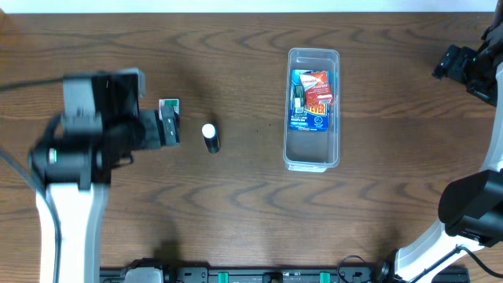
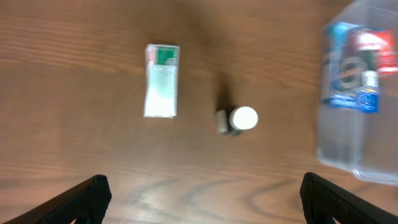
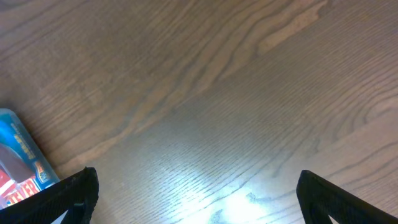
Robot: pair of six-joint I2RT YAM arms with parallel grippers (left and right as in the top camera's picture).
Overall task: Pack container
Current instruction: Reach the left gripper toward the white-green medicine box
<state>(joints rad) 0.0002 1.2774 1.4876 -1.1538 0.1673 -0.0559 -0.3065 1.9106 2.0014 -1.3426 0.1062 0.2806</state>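
The container (image 1: 311, 153), a clear long bin, stands right of the table's middle and holds a blue packet (image 1: 309, 110) and a red packet (image 1: 318, 88). A small green-and-white box (image 1: 169, 103) lies flat to its left, and a small dark bottle with a white cap (image 1: 210, 135) lies between them. My left gripper (image 1: 174, 127) hangs open just by the box. In the left wrist view the box (image 2: 161, 81), the bottle (image 2: 239, 119) and the container (image 2: 348, 152) lie ahead of the open left gripper (image 2: 202, 199). My right gripper (image 1: 449, 64) is open at the far right, with nothing between its fingers (image 3: 74, 196).
Bare wood-grain table (image 1: 236, 212) surrounds the objects. In the right wrist view a corner of the blue packet (image 3: 22, 155) shows at the left edge. The right arm's base (image 1: 471, 208) stands at the lower right, the left arm's white link (image 1: 75, 228) at the lower left.
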